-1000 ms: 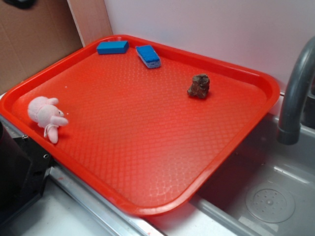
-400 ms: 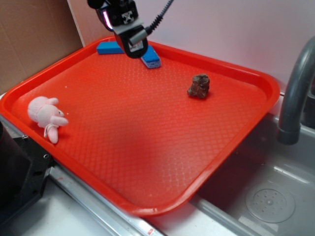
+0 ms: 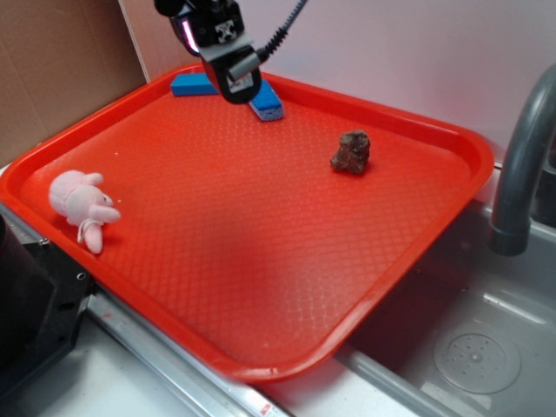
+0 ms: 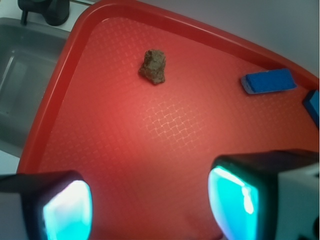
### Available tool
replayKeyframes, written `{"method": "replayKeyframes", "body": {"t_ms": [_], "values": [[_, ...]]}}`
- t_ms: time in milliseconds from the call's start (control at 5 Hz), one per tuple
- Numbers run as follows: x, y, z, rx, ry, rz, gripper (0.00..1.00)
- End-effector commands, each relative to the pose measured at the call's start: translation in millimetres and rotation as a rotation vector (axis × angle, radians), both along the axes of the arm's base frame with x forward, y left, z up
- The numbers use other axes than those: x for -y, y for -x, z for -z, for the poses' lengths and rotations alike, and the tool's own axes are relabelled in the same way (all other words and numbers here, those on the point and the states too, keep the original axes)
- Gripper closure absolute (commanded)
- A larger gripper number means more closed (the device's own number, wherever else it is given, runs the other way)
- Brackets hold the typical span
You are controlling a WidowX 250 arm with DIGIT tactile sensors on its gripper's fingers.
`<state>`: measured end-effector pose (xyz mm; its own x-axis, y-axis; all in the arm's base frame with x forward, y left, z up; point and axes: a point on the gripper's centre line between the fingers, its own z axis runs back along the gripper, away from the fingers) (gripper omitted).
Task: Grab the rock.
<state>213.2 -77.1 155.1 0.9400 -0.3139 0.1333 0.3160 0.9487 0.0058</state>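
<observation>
A red tray (image 3: 434,226) rests partly over a grey sink (image 3: 469,347) beside a grey faucet (image 3: 521,165), and on it lie a pink plush toy (image 3: 80,205) near the left rim, two blue sponges (image 4: 268,81) by the far edge, and the rock (image 3: 351,152) alone toward the faucet side, touching nothing. The gripper (image 4: 150,205) hangs high above the far part of the tray near the sponges, well apart from the rock, its fingers (image 4: 235,200) spread wide with only bare tray between them. Nothing is grasped yet, so I judge the whole approach, descent and closing on the rock are left to do.
</observation>
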Motion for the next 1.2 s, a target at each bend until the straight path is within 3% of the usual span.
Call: {"method": "replayKeyframes", "body": {"t_ms": [0, 400, 600, 1000], "values": [[32.4, -57.5, 36.3, 0.044, 0.050, 0.024, 0.00], [27.8, -87.9, 58.4, 0.077, 0.033, -0.091, 0.00], [20.4, -105.1, 77.0, 0.044, 0.041, -0.233, 0.00], [22.3, -125.1, 124.3, -0.049, 0.029, -0.275, 0.00]]}}
